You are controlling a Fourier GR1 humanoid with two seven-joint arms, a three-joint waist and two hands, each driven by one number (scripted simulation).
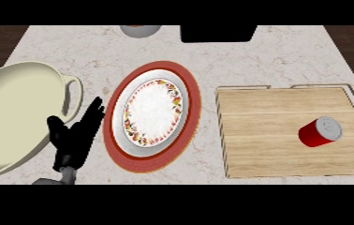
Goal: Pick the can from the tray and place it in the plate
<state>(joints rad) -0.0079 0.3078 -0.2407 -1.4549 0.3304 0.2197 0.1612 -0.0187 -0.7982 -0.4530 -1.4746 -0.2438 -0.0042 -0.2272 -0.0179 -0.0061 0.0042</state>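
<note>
A red can [319, 132] with a grey lid lies on the wooden tray [276, 139] at the right, near the tray's right side. A white plate [153, 111] with a floral rim sits on a red round mat [187, 86] in the middle of the counter. My left hand [75, 135] rests open with fingers up, just left of the mat and far from the can. No right hand shows in the head view.
A large cream pot [27, 111] with a handle fills the left edge, close beside my left hand. A grey bowl [140, 30] and a black box [217, 33] stand at the counter's far edge.
</note>
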